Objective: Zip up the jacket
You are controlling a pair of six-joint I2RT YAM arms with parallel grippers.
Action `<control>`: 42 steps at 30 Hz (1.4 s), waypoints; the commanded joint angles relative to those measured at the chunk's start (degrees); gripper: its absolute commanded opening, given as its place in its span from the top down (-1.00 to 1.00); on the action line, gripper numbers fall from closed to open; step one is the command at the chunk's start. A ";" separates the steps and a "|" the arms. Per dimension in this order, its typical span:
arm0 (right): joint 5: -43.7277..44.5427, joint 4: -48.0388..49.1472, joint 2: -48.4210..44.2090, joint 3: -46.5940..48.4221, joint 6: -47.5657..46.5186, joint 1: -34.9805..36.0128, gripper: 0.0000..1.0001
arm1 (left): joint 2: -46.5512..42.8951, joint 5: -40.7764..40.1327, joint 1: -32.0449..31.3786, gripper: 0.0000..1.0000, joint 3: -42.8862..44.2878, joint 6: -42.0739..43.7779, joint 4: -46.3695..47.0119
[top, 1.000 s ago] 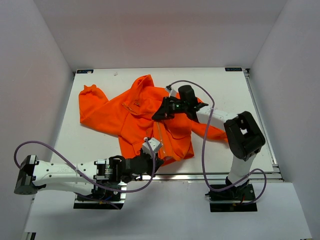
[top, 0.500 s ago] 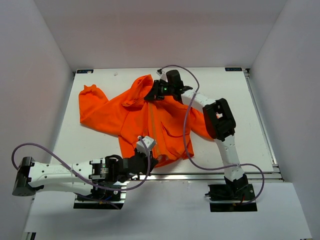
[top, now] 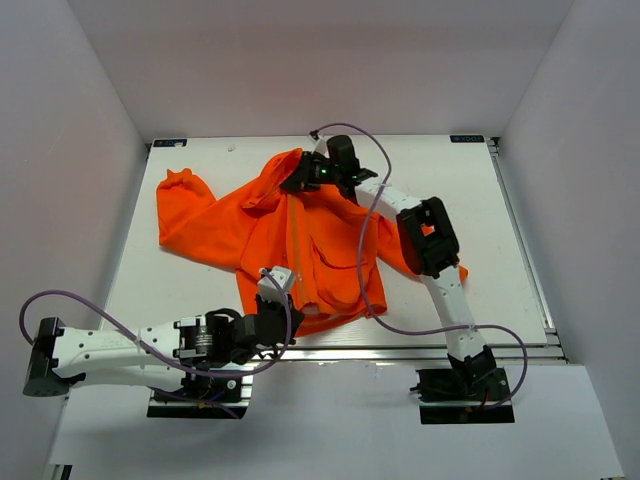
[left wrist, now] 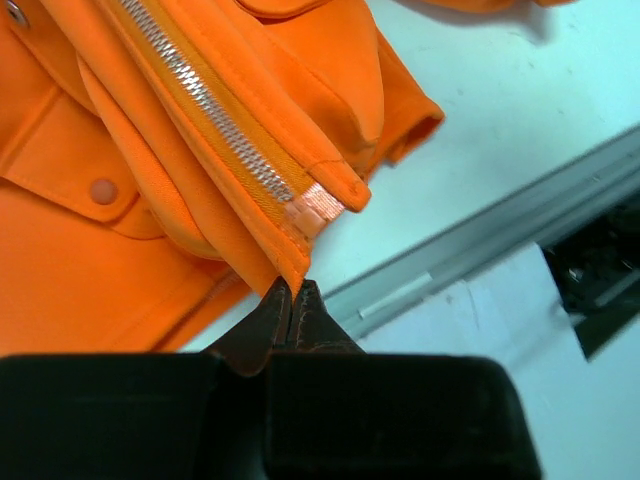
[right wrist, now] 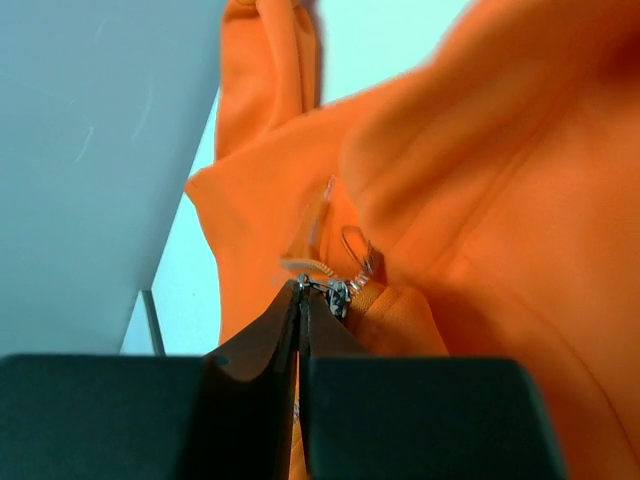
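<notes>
The jacket lies spread on the counter, stretched between both tools. The left tool is pinched tight on its hem corner, just below the zipper. The right tool, up at the collar, is closed on the zipper pull, which is blurred and partly hidden. That arm covers one sleeve.

The bright orange cloth jacket is matt and soft, with a fine woven grain; its silvery metal zipper glints, ending in shiny coppery tape. The white worktop is smooth and faintly glossy; the black plastic left hand looks dull.
</notes>
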 commanded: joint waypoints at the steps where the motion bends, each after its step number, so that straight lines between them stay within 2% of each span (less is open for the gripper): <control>1: 15.13 20.76 -12.47 -13.01 -5.35 -7.95 1.00 | -3.14 15.97 -3.96 1.00 1.97 -4.41 -0.48; 3: 11.98 17.54 -18.73 -17.90 -6.58 -7.69 1.00 | -3.94 15.61 -4.05 1.00 1.37 -4.06 0.47; 6: 4.27 16.20 -26.11 -31.33 -3.18 -7.42 1.00 | -3.76 16.14 -4.05 1.00 1.79 -4.23 0.31; 7: 2.31 19.25 -27.95 -35.55 -2.11 -6.81 1.00 | -3.50 16.05 -4.05 1.00 2.15 -4.32 -0.30; 8: 1.08 20.58 -31.37 -43.94 -0.97 -6.29 1.00 | -3.06 15.88 -4.05 1.00 2.41 -4.23 -0.66; 11: -2.80 25.94 -35.69 -56.63 2.63 -4.70 1.00 | -2.71 15.96 -4.14 1.00 2.42 -3.70 -0.05; 15: -6.93 31.14 -36.50 -63.26 6.51 -4.00 1.00 | -2.45 18.15 -4.14 1.00 2.59 -3.96 -0.74; 17: -7.46 32.36 -35.10 -63.36 7.12 -3.47 1.00 | -2.44 18.60 -4.14 1.00 3.20 -4.14 -1.54; 20: -6.59 33.51 -31.86 -59.51 8.00 -2.94 1.00 | -2.97 19.48 -4.14 1.00 2.59 -4.93 -1.10; 23: -5.36 33.87 -26.94 -50.82 9.23 -2.94 1.00 | -3.23 19.48 -4.14 1.00 2.50 -5.19 -1.36; 26: 1.99 25.81 -20.08 -33.71 6.44 -3.12 1.00 | -3.76 20.35 -4.14 1.00 2.24 -5.72 -1.10; 27: 4.55 18.38 -17.89 -27.83 4.95 -3.12 1.00 | -3.94 20.62 -4.14 1.00 2.41 -5.55 -1.10; 28: 7.28 14.48 -12.56 -14.72 3.28 -3.12 1.00 | -3.94 20.79 -4.23 1.00 2.59 -5.55 -1.28; 30: 13.53 7.53 -5.95 0.19 1.42 -3.55 1.00 | -3.85 21.76 -4.23 1.00 2.85 -5.63 -1.19; 31: 15.11 2.02 1.31 15.41 1.85 -4.51 1.00 | -3.76 22.11 -4.31 1.00 2.94 -5.90 -1.28; 33: 17.15 0.29 6.46 25.11 4.56 -5.48 1.00 | -3.68 22.29 -4.58 1.00 3.29 -6.68 -1.80; 34: 17.84 2.90 6.39 25.49 4.75 -6.36 1.00 | -3.76 22.29 -4.67 1.00 3.56 -6.95 -1.98; 37: 20.31 10.55 -1.30 10.42 2.92 -6.89 1.00 | -4.11 23.43 -4.93 1.00 4.26 -8.79 -3.03; 38: 21.96 10.49 -1.95 8.55 1.17 -6.81 1.00 | -4.11 23.78 -5.02 1.00 4.61 -9.23 -3.64; 42: 26.10 6.71 2.25 18.10 -0.61 -7.77 1.00 | -4.03 26.15 -5.80 1.00 6.54 -13.44 -7.24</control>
